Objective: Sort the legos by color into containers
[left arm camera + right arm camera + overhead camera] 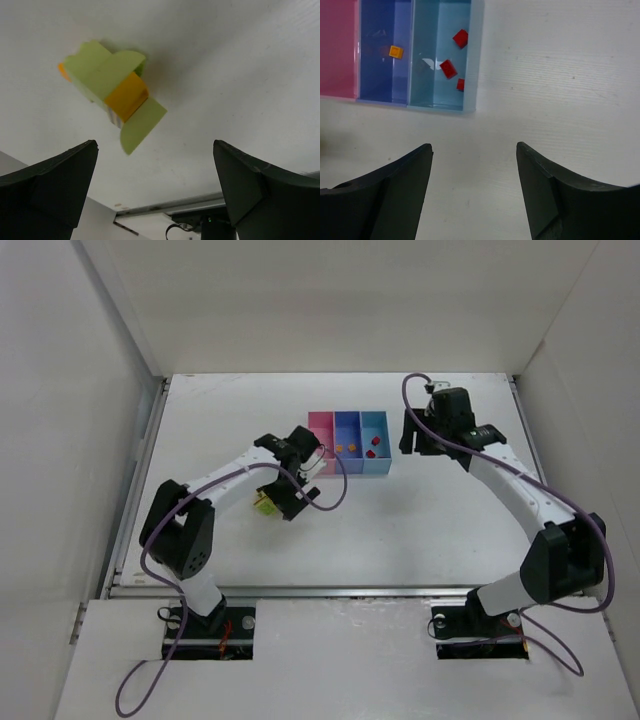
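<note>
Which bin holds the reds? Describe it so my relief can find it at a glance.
Find the row of three joined bins at the far middle of the table. Take the light blue bin at its right end, on the side of the right pincer. Unlike the pink bin and the purple-blue bin, only this one holds red bricks.

A white bench (420, 530) is boxed in by a left wall (60, 440), a far wall (340, 300) and a right wall (590, 390), all white. A metal rail (350, 590) runs along its near edge, with a white board (340, 660) nearer still. Light is even, shadows soft.
</note>
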